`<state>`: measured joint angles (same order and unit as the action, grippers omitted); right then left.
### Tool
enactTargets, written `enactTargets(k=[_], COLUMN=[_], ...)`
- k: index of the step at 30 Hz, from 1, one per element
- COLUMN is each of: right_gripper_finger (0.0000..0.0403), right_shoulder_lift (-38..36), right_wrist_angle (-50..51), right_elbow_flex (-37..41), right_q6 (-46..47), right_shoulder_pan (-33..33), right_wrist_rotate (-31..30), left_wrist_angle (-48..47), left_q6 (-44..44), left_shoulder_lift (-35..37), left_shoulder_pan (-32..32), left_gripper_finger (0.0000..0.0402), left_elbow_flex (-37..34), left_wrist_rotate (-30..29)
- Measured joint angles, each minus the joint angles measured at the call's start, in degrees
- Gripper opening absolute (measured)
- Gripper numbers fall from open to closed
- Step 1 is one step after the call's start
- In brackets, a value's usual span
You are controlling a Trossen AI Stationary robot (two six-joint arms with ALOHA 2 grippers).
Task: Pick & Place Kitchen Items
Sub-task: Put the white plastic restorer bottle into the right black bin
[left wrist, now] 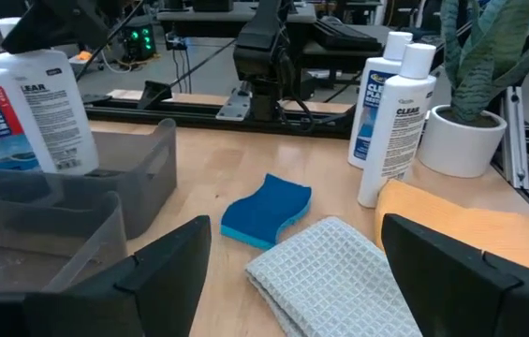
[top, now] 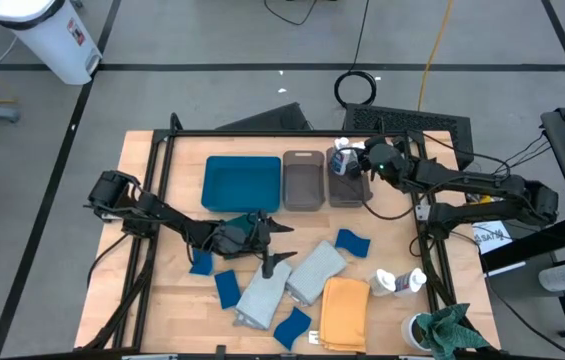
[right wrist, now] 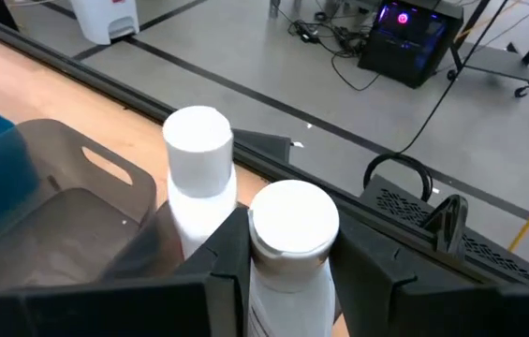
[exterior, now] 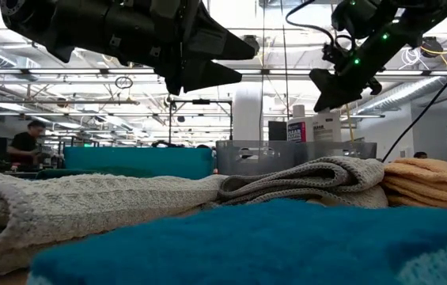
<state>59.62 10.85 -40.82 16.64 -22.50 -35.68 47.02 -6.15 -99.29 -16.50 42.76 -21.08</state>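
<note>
High view. Wooden table (top: 162,300) with a flat teal tray (top: 241,184) at the back and two grey bins beside it: the left bin (top: 303,181) shows nothing inside, and the right bin (top: 348,187) holds white bottles. The right gripper (top: 350,160) is over the right bin, at the bottles. The left gripper (top: 280,243) hangs over mid-table, its fingers spread apart, just behind the two pale grey cloths (top: 292,280). A mustard cloth (top: 345,312) lies beside them. Blue sponges: one (top: 354,243) toward the right, others (top: 227,288) around the left cloth. Two bottles (top: 400,282) stand near the right edge; a potted green plant stands at the front right corner.

Low view. A blue sponge (exterior: 270,241) fills the foreground, grey cloths (exterior: 128,194) behind it, and the mustard cloth (exterior: 433,186) at right. Both arms show overhead. A person (exterior: 24,145) sits far back in the room.

Left wrist view. Fingers (left wrist: 451,271) wide apart, nothing between them. Ahead lie a grey cloth (left wrist: 330,276), a blue sponge (left wrist: 266,210) and two upright bottles (left wrist: 395,103). A white plant pot (left wrist: 465,140) stands near them.

Right wrist view. Fingers (right wrist: 231,257) clamped on the neck of one white-capped bottle (right wrist: 292,225). A second bottle (right wrist: 198,159) stands touching it, inside the bin (right wrist: 67,201).
</note>
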Motion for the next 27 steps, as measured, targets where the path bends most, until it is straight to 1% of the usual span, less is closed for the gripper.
enactTargets(k=[4,13,17,27], right_gripper_finger=[0.0091,0.0091,0.0094,0.0152], right_shoulder_lift=[0.93,3.90,4.03,4.08], right_wrist_angle=[-0.36,-3.92,-3.97,-3.57], right_elbow_flex=[0.00,0.00,-0.02,-0.02], right_q6=[0.57,1.03,1.07,0.60], right_shoulder_pan=[0.00,0.00,0.02,0.04], right_wrist_rotate=[-0.01,-0.28,-0.36,-0.09], left_wrist_angle=[-0.01,-0.03,-0.03,-0.03], left_q6=[-0.02,-0.02,-0.04,-0.04], left_shoulder_lift=[0.00,0.00,0.00,0.00], left_shoulder_pan=[0.43,0.52,0.52,0.52], left_gripper_finger=[0.0320,0.0303,0.0306,0.0323], left_elbow_flex=[0.00,0.00,0.00,0.00], left_wrist_rotate=[0.02,0.02,0.04,0.06])
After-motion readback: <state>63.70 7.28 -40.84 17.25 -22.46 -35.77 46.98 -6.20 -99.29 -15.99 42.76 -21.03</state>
